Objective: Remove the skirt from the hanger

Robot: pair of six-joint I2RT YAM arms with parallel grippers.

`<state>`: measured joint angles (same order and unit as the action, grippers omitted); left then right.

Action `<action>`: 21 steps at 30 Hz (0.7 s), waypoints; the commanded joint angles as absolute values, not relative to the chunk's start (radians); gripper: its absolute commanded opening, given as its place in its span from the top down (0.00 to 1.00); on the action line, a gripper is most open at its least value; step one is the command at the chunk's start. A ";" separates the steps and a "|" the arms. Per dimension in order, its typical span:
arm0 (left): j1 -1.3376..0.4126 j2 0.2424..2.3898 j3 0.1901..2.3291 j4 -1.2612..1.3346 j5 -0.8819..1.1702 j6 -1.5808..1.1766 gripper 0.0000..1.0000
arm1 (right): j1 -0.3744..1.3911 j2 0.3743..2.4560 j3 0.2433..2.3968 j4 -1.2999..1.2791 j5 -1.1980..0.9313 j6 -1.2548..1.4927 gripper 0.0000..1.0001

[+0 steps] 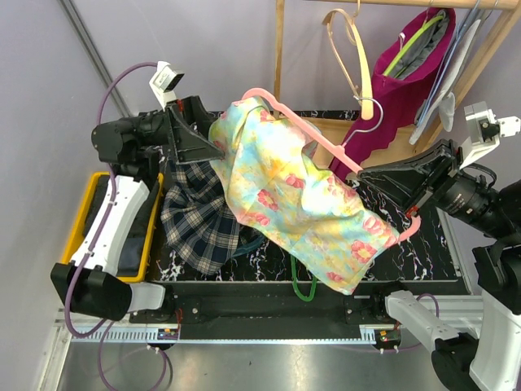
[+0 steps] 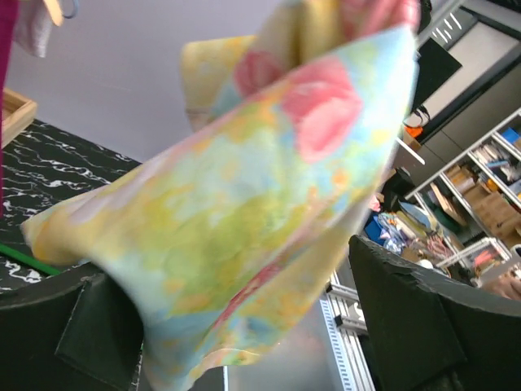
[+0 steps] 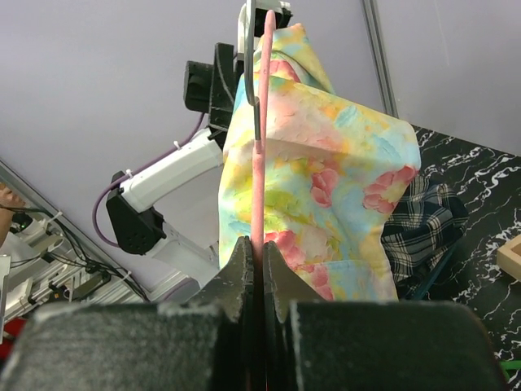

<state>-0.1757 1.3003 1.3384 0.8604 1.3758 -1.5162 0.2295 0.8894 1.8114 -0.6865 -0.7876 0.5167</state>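
- One black marbled table [image 1: 431, 252] carries the things, and both arms reach over it from either side.
- Floral yellow-pink garment [image 1: 285, 195] hangs above the table between the two arms, draped over a pink hanger [image 1: 324, 145].
- Navy plaid skirt [image 1: 199, 220] lies crumpled on the left part of the table, with its right edge hidden under the floral garment.
- Magenta garment [image 1: 407, 90] hangs on the wooden rack at the far right, well apart from the skirt.
- Dark green hanger [image 1: 294, 273] shows only a hook loop, poking out below the floral garment at the table's near edge. Whether the skirt is on it cannot be told.
- Left pincer [image 1: 218, 149] sits at the floral garment's upper left edge, fingers spread wide with the cloth hanging between them.
- Right pincer [image 3: 254, 252] is pressed together on the pink hanger's thin bar.
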 commanded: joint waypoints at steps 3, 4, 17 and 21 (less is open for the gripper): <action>-0.196 1.253 1.324 1.051 1.437 -1.648 0.17 | 0.236 0.907 1.838 -0.624 -0.747 0.497 1.00; -0.207 1.253 1.325 1.049 1.451 -1.647 0.26 | 0.236 0.907 1.841 -0.630 -0.739 0.495 1.00; -0.144 1.284 1.641 0.798 1.555 -1.476 1.00 | 0.236 0.835 1.614 -0.721 -0.384 0.359 1.00; -0.003 1.322 1.871 0.746 1.552 -1.480 1.00 | 0.236 0.761 1.427 -0.735 -0.261 0.342 1.00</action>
